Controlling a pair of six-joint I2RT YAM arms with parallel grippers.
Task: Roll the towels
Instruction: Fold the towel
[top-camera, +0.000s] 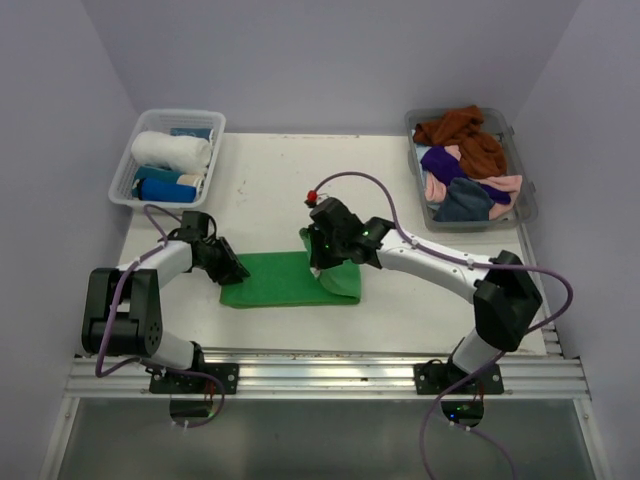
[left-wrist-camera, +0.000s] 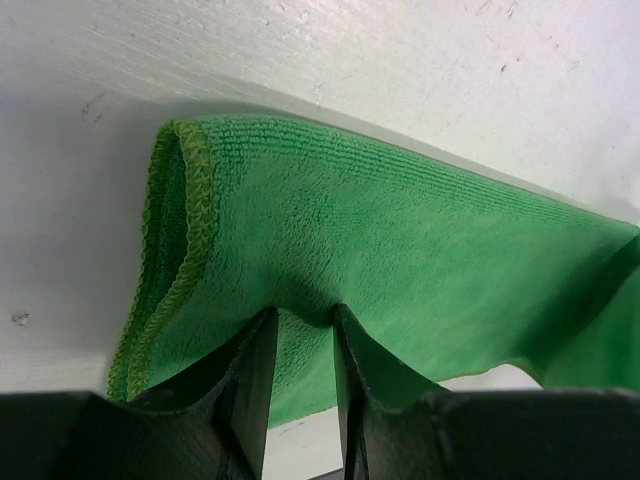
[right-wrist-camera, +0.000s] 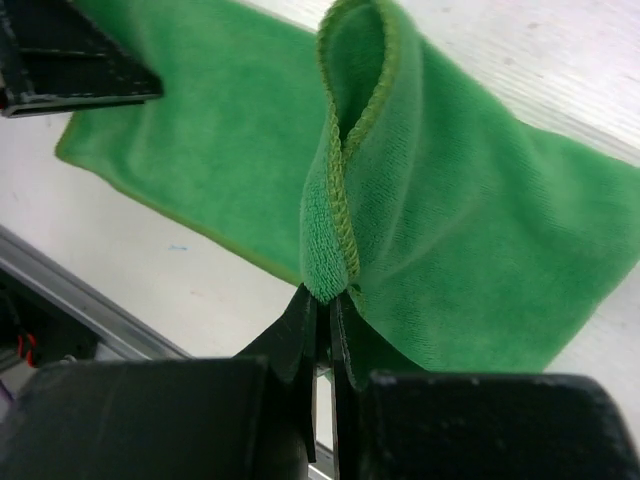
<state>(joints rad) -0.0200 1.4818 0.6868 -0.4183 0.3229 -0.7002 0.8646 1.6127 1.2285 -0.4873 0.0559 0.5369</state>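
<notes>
A bright green towel (top-camera: 280, 282) lies flat on the table in front of the arms. At its left end, my left gripper (top-camera: 232, 270) rests with both fingertips pressed onto the cloth (left-wrist-camera: 380, 230). The jaws (left-wrist-camera: 303, 312) stand apart, and flat towel shows in the gap. My right gripper (top-camera: 325, 262) is shut on the towel's right end. That hemmed edge (right-wrist-camera: 345, 180) is pinched between the jaws (right-wrist-camera: 326, 293), lifted and curled over the rest of the cloth. The left gripper's fingers (right-wrist-camera: 70, 70) show at the top left of the right wrist view.
A white slotted basket (top-camera: 178, 113) at the back left holds a rolled white towel (top-camera: 170, 150) and a blue roll (top-camera: 165, 187). A clear tub (top-camera: 527, 190) at the back right holds loose rust-brown (top-camera: 465, 135), purple (top-camera: 445, 162), pink (top-camera: 500, 185) and grey (top-camera: 462, 205) towels.
</notes>
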